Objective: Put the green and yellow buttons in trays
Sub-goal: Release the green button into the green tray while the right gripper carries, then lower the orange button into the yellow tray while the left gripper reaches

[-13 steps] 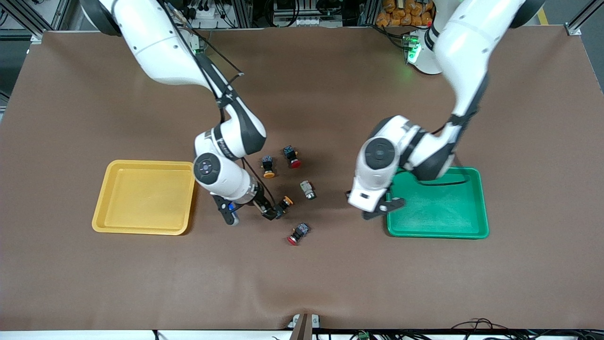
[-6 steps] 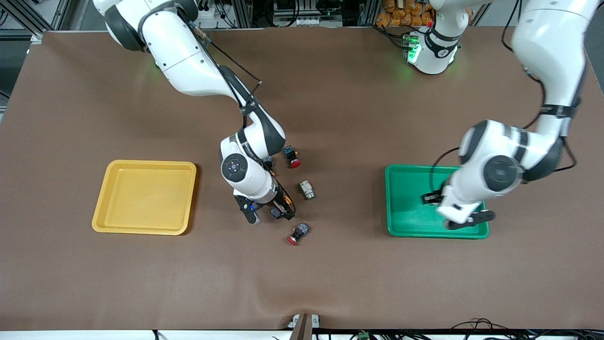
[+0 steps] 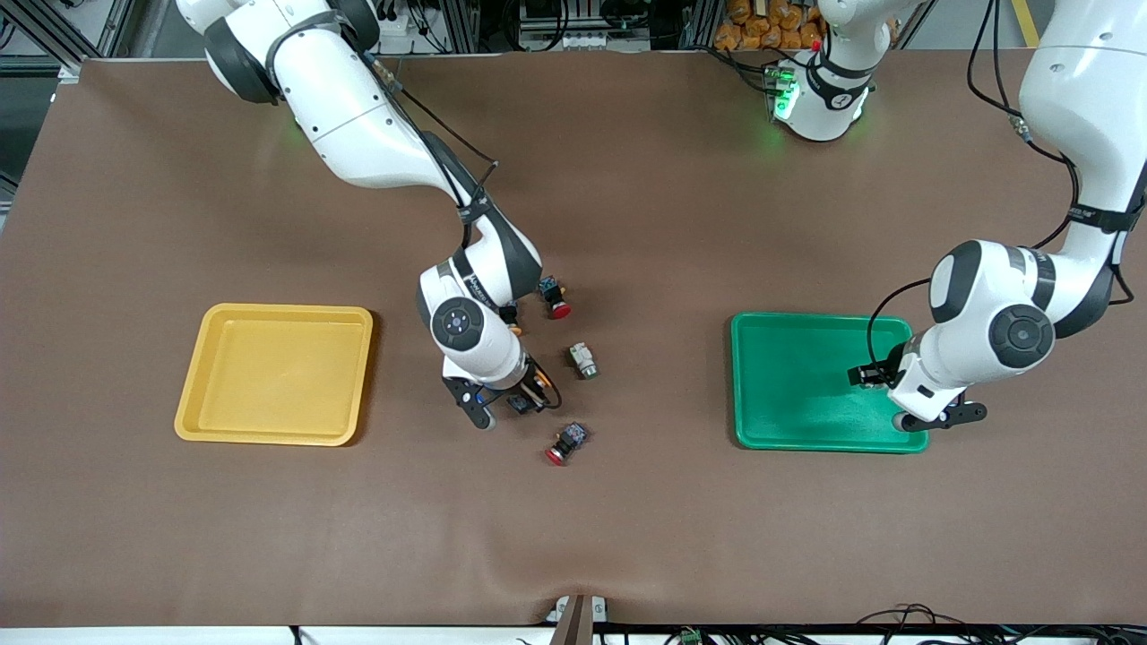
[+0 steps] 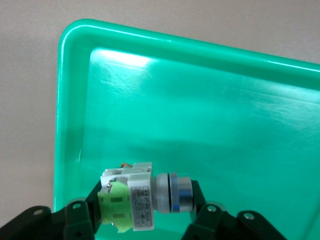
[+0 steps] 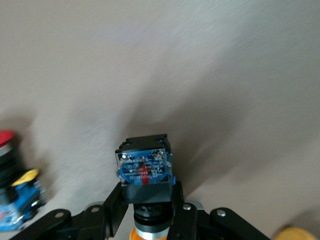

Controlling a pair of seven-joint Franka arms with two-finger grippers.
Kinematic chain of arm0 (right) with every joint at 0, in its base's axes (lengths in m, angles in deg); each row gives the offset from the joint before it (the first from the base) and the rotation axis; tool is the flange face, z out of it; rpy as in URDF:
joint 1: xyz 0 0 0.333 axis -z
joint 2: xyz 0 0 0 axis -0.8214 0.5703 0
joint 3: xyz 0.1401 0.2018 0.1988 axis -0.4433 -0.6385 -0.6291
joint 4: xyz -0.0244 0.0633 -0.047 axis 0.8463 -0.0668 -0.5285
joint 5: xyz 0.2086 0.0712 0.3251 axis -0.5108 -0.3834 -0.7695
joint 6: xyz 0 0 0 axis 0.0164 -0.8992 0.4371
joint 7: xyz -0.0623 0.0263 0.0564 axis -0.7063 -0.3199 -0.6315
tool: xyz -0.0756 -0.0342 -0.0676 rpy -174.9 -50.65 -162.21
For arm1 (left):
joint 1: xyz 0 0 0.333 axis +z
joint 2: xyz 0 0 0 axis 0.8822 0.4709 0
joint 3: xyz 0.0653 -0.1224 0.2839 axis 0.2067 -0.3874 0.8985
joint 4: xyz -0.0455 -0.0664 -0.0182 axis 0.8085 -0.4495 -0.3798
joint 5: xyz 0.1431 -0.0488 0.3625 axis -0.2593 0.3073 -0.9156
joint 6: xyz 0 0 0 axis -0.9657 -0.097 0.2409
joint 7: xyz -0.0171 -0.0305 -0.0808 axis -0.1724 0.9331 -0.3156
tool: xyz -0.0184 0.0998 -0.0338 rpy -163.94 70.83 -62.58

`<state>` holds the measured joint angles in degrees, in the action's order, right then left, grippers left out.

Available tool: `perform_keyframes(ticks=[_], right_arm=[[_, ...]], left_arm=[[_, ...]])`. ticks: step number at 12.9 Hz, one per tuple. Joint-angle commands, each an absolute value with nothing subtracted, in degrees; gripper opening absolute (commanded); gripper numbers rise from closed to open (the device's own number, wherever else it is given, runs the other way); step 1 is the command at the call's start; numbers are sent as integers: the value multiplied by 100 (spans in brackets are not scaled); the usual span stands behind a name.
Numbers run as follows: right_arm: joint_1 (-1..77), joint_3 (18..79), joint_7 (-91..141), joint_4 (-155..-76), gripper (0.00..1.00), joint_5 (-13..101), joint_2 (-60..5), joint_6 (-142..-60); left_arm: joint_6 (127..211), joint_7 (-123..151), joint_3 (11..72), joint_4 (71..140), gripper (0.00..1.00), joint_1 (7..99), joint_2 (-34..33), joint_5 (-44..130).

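**Both hands loaded, one button over the green tray, one near the middle of the desk**

The left hand (image 4: 145,220) hangs over the green tray (image 3: 789,430), above the corner near the front camera at the left arm's end, its fingers clamped on a whitish-grey button with a light green part (image 4: 137,200), lying sideways with its metal collar exposed. The right hand (image 5: 147,212) hangs over the brown desk (image 3: 627,537) between the yellow tray (image 3: 269,434) and a red-capped button (image 3: 566,442), closed on a black-and-blue button with an orange-yellow cap (image 5: 144,167). Another grey-green button (image 3: 583,360) lies on the desk nearby.
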<state>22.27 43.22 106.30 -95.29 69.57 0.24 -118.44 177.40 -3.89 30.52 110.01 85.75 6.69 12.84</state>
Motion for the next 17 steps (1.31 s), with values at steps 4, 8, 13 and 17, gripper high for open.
perform_keyframes(ticks=[4, 8, 13, 17], right_arm=[[3156, 4249, 9481, -8662, 0, 6989, -598, -9303], [4123, 4257, 7259, -9687, 0, 6963, -1697, -8774], [5213, 4310, 4689, -11051, 0, 6980, -2394, -8844], [5856, 4319, 3519, -11964, 0, 7068, -2412, -9702]], left_arm=[[17884, -484, 2931, 11008, 100, 8775, 613, 977], [17262, -476, 2642, 10684, 100, 8757, 182, 995], [16301, -747, 2456, 9909, 100, 8127, 199, 1065], [16336, -2678, 2473, 9437, 100, 6933, 742, 1057]])
